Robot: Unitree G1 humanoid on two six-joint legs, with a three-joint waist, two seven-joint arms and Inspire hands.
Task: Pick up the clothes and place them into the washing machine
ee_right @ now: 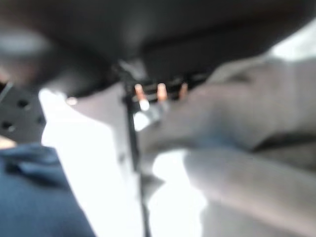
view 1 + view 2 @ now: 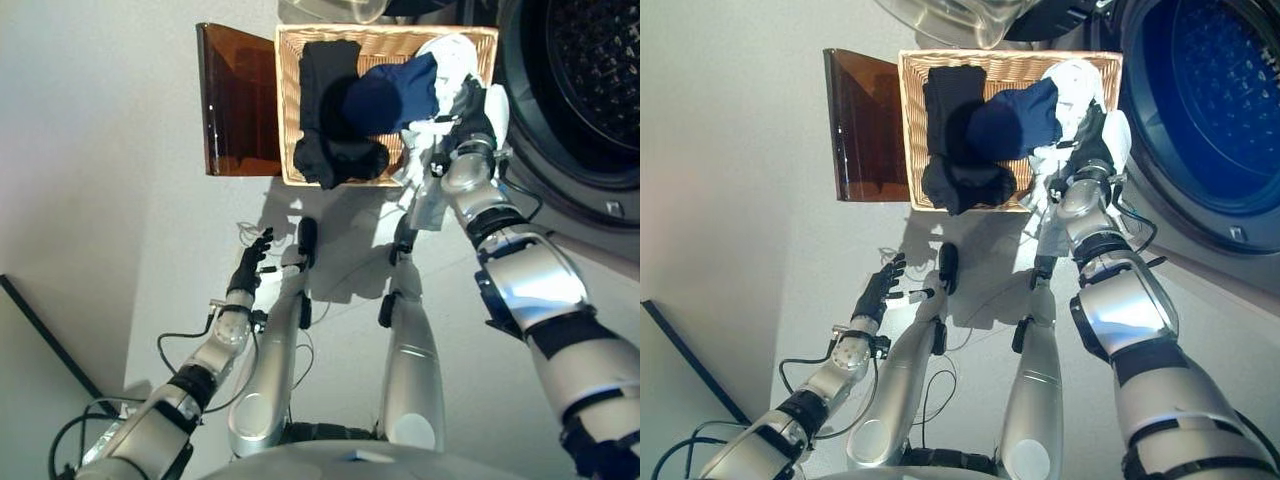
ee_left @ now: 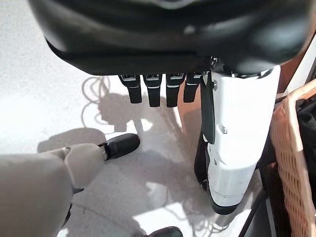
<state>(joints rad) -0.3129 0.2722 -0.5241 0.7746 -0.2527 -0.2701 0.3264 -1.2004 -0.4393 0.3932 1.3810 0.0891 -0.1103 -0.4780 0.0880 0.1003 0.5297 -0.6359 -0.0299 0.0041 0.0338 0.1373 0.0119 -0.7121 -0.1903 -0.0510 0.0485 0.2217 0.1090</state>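
Right hand (image 2: 470,125) amid clothes (image 2: 385,95) in basket (image 2: 288,120).

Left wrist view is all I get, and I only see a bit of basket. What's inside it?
Observer: The basket holds black clothes, a dark blue garment and a white cloth.
Operator: Where's the other hand?
Observer: The right hand is at the basket's right end, by the white cloth. I can't tell if it grips anything.
Operator: Is the washer close?
Observer: Yes, the washing machine stands just right of the basket, with its drum showing.
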